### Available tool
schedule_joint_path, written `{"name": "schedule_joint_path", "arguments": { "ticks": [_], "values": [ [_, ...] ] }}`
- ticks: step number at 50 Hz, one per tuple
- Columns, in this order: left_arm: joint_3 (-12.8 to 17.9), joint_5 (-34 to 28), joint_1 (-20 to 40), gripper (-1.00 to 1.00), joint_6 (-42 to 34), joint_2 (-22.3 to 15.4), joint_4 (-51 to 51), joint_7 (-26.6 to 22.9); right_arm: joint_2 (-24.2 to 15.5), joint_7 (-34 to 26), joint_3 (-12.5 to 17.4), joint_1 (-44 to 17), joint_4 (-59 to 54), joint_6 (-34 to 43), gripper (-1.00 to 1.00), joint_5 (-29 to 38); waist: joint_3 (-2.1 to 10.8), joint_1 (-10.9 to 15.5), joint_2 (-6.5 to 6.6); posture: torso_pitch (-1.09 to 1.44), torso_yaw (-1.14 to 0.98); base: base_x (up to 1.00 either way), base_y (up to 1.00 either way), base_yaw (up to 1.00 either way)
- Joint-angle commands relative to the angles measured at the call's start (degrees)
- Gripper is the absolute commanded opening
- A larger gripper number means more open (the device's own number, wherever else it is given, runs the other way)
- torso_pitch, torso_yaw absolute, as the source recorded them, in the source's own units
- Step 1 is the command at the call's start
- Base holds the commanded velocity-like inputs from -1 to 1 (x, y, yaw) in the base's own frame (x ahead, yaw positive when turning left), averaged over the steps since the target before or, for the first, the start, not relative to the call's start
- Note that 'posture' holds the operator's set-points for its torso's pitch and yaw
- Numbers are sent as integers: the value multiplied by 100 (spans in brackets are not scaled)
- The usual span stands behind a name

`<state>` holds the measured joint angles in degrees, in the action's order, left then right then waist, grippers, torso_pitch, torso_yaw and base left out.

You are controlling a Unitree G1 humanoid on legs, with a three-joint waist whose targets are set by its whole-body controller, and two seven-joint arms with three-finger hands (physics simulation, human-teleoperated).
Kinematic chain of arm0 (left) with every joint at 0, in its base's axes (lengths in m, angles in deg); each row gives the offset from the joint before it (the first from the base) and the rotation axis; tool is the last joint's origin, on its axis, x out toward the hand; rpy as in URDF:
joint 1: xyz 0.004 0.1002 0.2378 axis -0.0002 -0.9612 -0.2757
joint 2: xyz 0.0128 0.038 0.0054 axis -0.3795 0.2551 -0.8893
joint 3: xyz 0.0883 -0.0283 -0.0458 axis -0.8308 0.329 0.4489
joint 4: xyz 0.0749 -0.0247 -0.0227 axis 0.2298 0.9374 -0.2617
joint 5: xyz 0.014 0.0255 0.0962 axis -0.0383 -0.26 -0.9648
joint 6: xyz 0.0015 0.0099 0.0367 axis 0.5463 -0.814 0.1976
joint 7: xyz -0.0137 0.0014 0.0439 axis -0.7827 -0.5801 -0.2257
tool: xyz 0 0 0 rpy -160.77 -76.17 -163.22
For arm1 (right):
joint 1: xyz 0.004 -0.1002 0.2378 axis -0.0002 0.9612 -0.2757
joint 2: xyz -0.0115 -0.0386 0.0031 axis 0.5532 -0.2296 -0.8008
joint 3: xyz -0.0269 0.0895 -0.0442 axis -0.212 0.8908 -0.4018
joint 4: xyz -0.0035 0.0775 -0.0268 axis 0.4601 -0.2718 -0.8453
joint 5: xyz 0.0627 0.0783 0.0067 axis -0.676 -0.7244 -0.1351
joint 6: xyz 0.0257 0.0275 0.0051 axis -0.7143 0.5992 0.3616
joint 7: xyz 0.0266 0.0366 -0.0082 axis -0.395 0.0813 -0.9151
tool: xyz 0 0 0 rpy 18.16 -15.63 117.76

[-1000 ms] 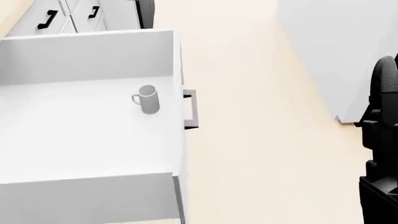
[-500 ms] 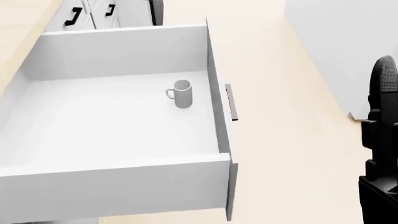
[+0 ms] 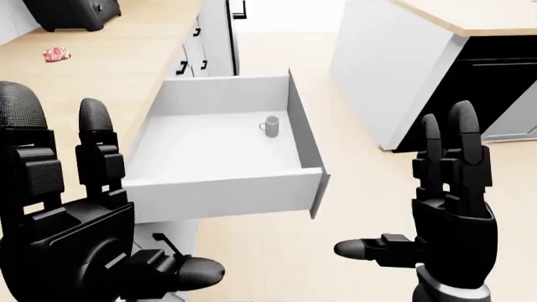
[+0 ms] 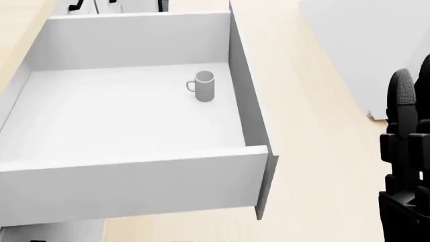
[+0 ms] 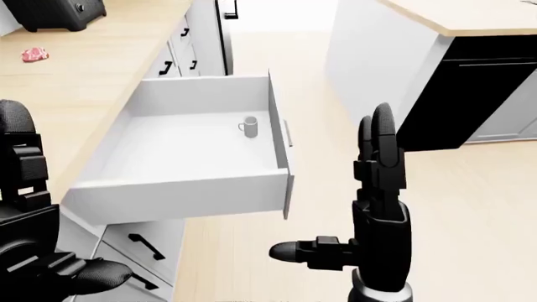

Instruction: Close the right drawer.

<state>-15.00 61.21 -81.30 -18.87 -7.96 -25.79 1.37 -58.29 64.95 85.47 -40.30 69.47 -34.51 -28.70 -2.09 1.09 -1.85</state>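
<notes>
Drawer [image 3: 226, 182] stood pulled fully out, centre of the left-eye frame, a grey mug [image 3: 270, 125] upright inside near its right wall. Left hand [image 3: 71, 233] lower left, right hand [image 3: 449, 207] lower right; both fingers spread wide, holding nothing, clear of the drawer.

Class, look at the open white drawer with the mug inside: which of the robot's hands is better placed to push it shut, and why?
Probably the right hand. It hangs open on the side of the white drawer's front panel, over bare floor. The left hand is open too, but sits by the drawer's near side wall, beside the wooden countertop.
</notes>
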Motion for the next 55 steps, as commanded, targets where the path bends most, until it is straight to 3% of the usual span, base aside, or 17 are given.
{"name": "schedule_joint_path", "arguments": {
  "ticks": [1, 4, 6, 9, 13, 14, 19, 23, 25, 34, 38, 39, 41, 48, 51, 52, 55],
  "values": [
    [2, 8, 52, 100, 152, -11, -224, -18, -4, 20, -11, -62, 253, -176, 100, -8, 69, -4, 16, 0, 0, 0, 0, 0],
    [2, 5, 49, 100, 168, -9, -212, -22, 5, 24, -8, -54, 260, -190, 100, 10, 168, -62, 98, 0, 0, 6, 0, 0],
    [9, 11, 58, 100, 163, -11, -211, -15, 2, 21, 4, -60, 254, -181, 100, -1, -84, -84, 166, 0, 0, 14, 0, 0],
    [5, 10, 58, 100, 155, -13, -219, -11, 7, 21, -6, -58, 254, -174, 100, 27, -72, -77, 235, 0, 0, 14, 0, 0],
    [2, 11, 57, 100, 151, -13, -224, -9, 10, 18, -20, -75, 325, -77, 100, 46, -13, -82, 643, 0, 0, 14, 0, 0],
    [-2, 4, 57, 100, 157, -12, -216, -11, 10, 20, -23, -78, 329, -64, 100, 46, -83, -18, 383, 0, 0, 15, 0, 0],
    [-1, 9, 65, 100, 156, -16, -209, -11, 0, 27, -7, -93, 287, -80, 100, 36, -58, -41, 398, 0, 0, 14, 0, 0],
    [-6, 3, 68, 100, 149, -17, -212, -9, -6, 26, 12, -79, 176, -192, 100, 16, -99, -26, 150, 0, 0, 14, 0, 0],
    [-4, 8, 72, 100, 133, -19, -222, -1, -4, 21, 12, -74, 178, -200, 100, 18, -21, -30, -146, 0, 0, 15, 0, 0],
    [0, 2, 74, 100, 107, -23, -251, 7, 4, 16, 17, -75, 174, -192, 100, 32, -155, -107, 196, 0, 0, 14, 0, 0],
    [6, 7, 76, 100, 96, -22, -258, 8, 3, 15, 22, -69, 150, -216, 100, 26, -24, -116, 718, 0, 0, 14, 0, 0],
    [9, 14, 78, 100, 90, -23, -262, 9, 3, 15, 24, -70, 150, -214, 100, 28, -67, -41, 512, 0, 0, 14, 0, 0],
    [6, 8, 78, 100, 96, -21, -257, 5, 4, 16, 22, -68, 139, -224, 100, 32, -106, -41, 536, 0, 0, 14, 0, 0],
    [10, 9, 85, 100, 85, -19, -261, 8, 6, 14, 23, -76, 158, -193, 100, 29, -92, -20, 171, 0, 0, 14, 0, 0],
    [-3, -2, 85, 100, 88, -17, -257, 9, 8, 14, 16, -89, 195, -143, 100, 38, 46, -43, -302, 0, 0, 14, 0, 0],
    [-6, -3, 84, 100, 88, -16, -257, 10, 9, 15, 15, -91, 207, -127, 100, 42, -46, -126, -16, 0, 0, 15, 0, 0],
    [-14, 0, 71, 100, 121, -13, -235, -2, 9, 13, 2, -100, 254, -70, 100, 52, -51, -133, -64, 0, 0, 15, 0, 0]
  ]
}}
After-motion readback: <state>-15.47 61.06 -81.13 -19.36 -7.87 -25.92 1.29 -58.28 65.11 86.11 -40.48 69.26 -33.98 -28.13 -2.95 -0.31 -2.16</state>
